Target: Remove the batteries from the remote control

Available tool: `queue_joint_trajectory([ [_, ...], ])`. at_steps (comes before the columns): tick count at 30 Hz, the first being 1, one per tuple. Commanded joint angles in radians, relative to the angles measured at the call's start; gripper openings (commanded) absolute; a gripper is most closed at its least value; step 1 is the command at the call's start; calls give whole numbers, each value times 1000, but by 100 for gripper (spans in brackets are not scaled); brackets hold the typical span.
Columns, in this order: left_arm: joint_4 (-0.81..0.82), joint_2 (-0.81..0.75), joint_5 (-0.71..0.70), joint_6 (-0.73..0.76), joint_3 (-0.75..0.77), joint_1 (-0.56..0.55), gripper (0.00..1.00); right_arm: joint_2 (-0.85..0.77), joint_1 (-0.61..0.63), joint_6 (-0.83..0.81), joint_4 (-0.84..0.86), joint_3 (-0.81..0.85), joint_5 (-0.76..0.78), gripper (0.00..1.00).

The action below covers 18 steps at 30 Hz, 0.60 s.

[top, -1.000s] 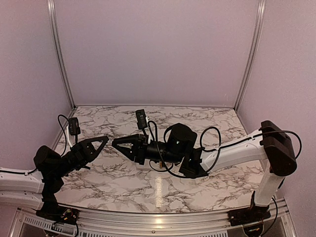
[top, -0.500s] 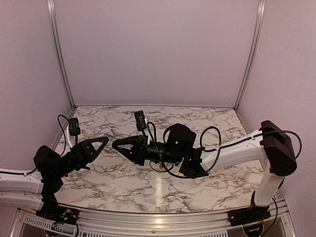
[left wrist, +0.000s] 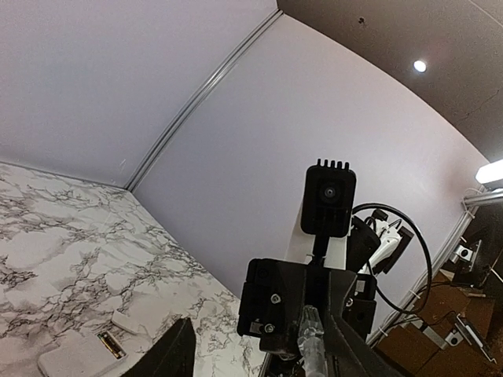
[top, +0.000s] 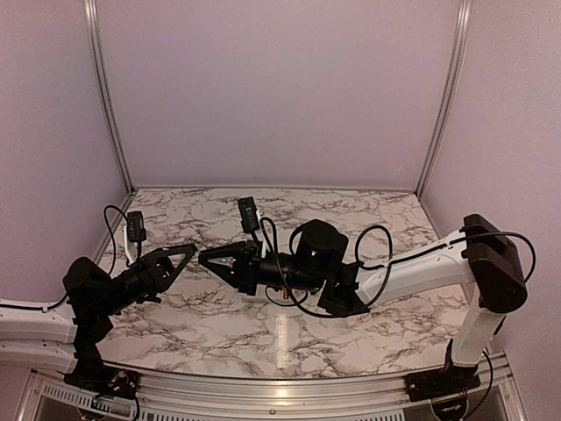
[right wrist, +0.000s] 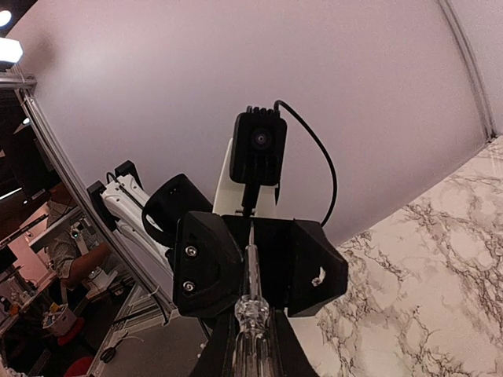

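Nearest, the left end effector point(top: 178, 255) has its fingers spread either side of a clear rod point(right wrist: 253, 318), which the right end effector point(top: 207, 256) clamps tight. Below and beyond them, the white remote control point(left wrist: 72, 359) lies on the marble table point(left wrist: 47, 236), its back open and a gold battery point(left wrist: 110, 344) seated inside.

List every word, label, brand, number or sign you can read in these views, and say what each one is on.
No text can be read in any view.
The remote control is plain white where it shows.
Any print on the gold-brown battery in its open bay is too small to read.
The clear-handled tool shows no legible mark.
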Motion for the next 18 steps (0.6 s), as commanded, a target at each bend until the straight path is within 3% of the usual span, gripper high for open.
queue_joint_trajectory([
  [1, -154, -21, -35, 60, 23, 2, 70, -25, 3, -14, 30, -16, 6, 0],
  [5, -239, -76, -70, 87, 28, 2, 90, -52, -15, 4, 50, -87, 25, 0],
  [8, -304, -127, -109, 109, 28, 2, 98, -77, -22, -6, 21, -119, 53, 0],
  [18, -550, -230, -287, 144, 58, 3, 99, -179, -33, -68, -193, -167, 206, 0],
])
